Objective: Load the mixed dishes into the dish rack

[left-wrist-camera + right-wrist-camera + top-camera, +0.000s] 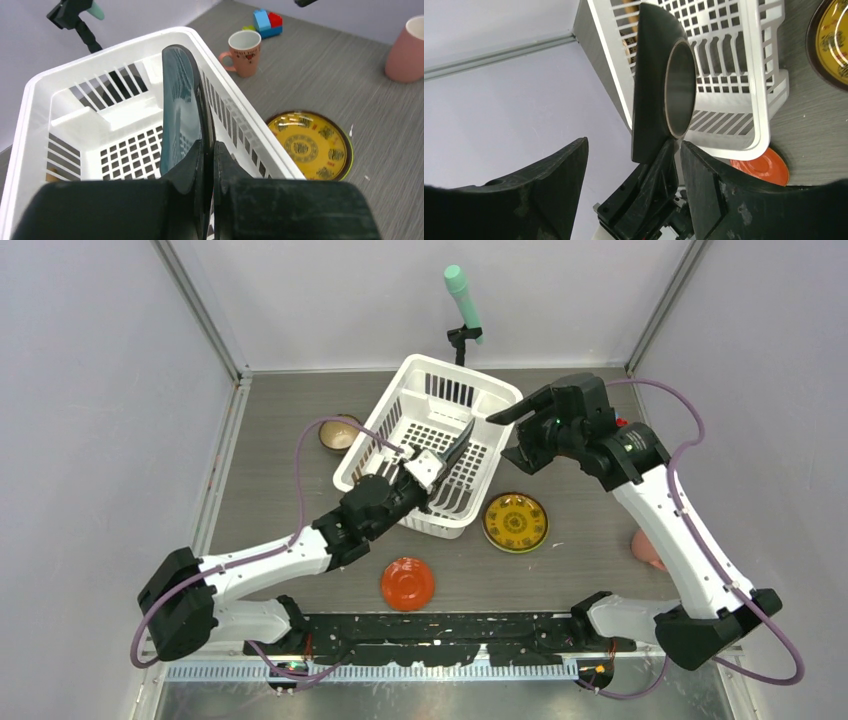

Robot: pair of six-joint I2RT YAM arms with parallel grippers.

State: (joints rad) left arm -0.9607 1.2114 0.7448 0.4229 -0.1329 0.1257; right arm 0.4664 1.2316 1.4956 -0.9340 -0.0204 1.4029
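Setting: grey table (pixel 280 440).
Left gripper (pixel 438 462): clamps dark teal round plate (pixel 180 100) edge-up over white slotted plastic dish rack (pixel 110 52).
Right gripper (pixel 512 435): spread, empty, 3 o'clock.
Progress: likely first dish; yellow patterned plate (pixel 515 522) outside, 4 o'clock.

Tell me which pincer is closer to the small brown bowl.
Left. The left pincer, shut on a dark plate, hangs over the rack beside the bowl. The right pincer, open, is past the rack's opposite side, farther off.
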